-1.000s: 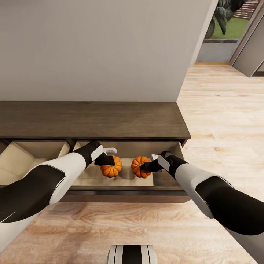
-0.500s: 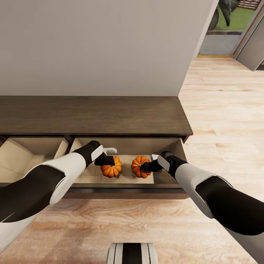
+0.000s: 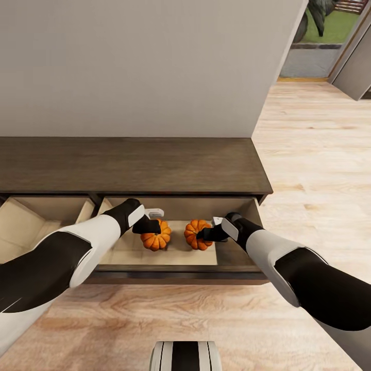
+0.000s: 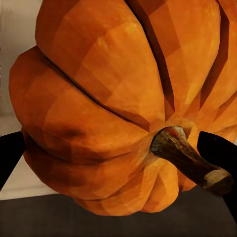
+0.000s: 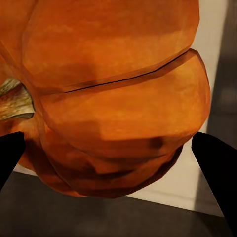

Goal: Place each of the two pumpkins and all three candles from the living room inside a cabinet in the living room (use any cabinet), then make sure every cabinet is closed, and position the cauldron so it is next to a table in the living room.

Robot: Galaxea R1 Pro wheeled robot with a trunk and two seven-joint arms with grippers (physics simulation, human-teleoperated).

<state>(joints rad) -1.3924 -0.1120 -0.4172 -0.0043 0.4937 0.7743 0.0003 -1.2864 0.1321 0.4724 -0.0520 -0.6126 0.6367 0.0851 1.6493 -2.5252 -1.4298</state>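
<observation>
Looking down from the head camera, I see the long, low dark-brown wooden cabinet (image 3: pixel 129 165) against the pale wall, with two of its drawers pulled out toward me and their light beige interiors exposed. Both arms reach into the right-hand drawer (image 3: pixel 175 250). My left gripper (image 3: pixel 150 224) is closed on one squat, ribbed, bright-orange pumpkin (image 3: pixel 156 240), which sits at the left of the drawer's middle; I cannot tell whether it rests on the drawer floor or hangs just above it. In the left wrist view that pumpkin (image 4: pixel 118 103) fills most of the frame, its brown woody stem (image 4: pixel 190 160) pointing toward the camera, with a black fingertip (image 4: pixel 10 153) pressed against each flank. My right gripper (image 3: pixel 206 235) is likewise clamped on the second bright-orange ribbed pumpkin (image 3: pixel 198 234), which lies just beside the first, the two apart by a narrow gap. The right wrist view confirms this: the second pumpkin (image 5: pixel 113 98) sits between the two dark fingertips (image 5: pixel 215 163), with the pale drawer floor and the dark drawer front visible beyond it. The left-hand drawer (image 3: pixel 31 226) stands open beside the occupied one, partly hidden by my left arm. Light wooden flooring (image 3: pixel 309 154) extends to the right of the cabinet toward a doorway.
</observation>
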